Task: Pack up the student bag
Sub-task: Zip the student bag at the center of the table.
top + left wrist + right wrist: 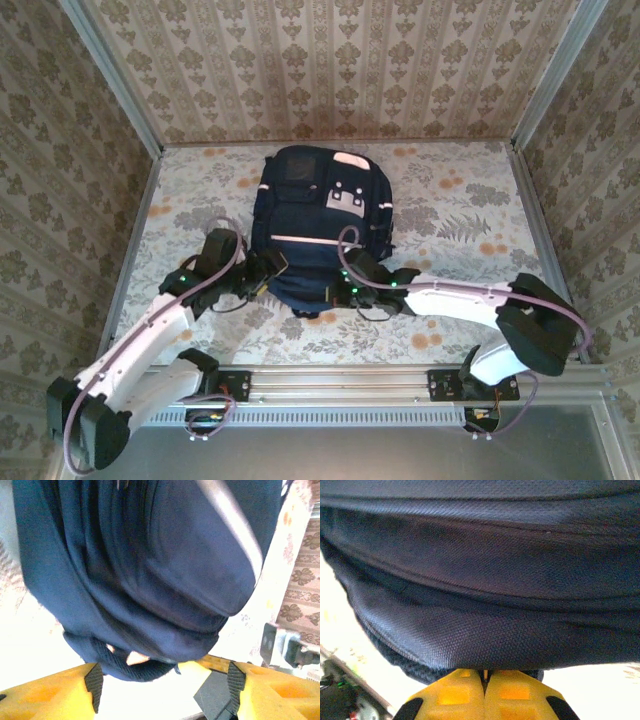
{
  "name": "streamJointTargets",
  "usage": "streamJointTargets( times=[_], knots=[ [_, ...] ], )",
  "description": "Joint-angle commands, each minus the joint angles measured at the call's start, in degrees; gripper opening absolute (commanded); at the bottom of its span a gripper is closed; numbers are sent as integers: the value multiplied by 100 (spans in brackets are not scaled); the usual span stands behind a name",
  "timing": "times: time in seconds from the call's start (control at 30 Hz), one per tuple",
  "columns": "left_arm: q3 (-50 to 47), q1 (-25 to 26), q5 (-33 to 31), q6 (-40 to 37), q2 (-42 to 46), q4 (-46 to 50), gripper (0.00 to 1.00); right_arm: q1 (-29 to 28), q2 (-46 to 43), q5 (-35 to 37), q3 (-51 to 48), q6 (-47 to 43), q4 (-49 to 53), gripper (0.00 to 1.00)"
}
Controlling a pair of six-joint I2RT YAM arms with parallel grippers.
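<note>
A pale floral-patterned table, walled in with damask wallpaper, carries the student bag, a large navy-blue fabric backpack with pale stripe trim. It lies flat at the table's middle, front pocket up, its top end toward the arm bases.

The cloth sags in deep folds in both wrist views. It reads as soft and limp, probably light and far from full, likely to slump and slide on the smooth tabletop, not to hold any shape. Nothing about it looks fragile. A pinch on loose cloth would probably just pull a pleat, so the firmer places to grip are the stitched seams, the bound edges and the webbing.

The left gripper, yellow-fingered with black pads, sits just beside the bag's near left corner. Its jaws stand wide and hold nothing.

The right gripper, of the same make, is tucked against the bag's near edge, right of centre. Its fingers are pressed together, tips touching dark weave. Whether any cloth is caught between them cannot be told.

A black woven webbing strap hangs off the bag's end between the left fingers, the likeliest handle on offer.

White buckle patches mark the front pocket, which looks flat and offers little to grip.
</note>
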State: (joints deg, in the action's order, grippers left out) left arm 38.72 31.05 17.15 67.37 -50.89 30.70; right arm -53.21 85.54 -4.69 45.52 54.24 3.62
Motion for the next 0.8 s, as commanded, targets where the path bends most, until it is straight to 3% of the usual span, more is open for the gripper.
streamJointTargets(
  times=[0.0,0.2,0.47,0.57,0.77],
  knots=[
    [-239,223,-262,981,296,358,70,-264,281,26,417,307,-597,0],
    [-442,384,-527,1406,199,-71,73,-497,683,-7,697,367,-801,0],
    [-508,443,-577,1507,-1095,-1047,69,-524,697,83,676,243,-720,0],
    [-360,481,-781,1467,-1442,-1127,56,-524,662,263,693,71,-456,0],
    [-114,309,-1105,1419,-1509,-882,10,-523,409,896,470,-283,243,0]
  ],
)
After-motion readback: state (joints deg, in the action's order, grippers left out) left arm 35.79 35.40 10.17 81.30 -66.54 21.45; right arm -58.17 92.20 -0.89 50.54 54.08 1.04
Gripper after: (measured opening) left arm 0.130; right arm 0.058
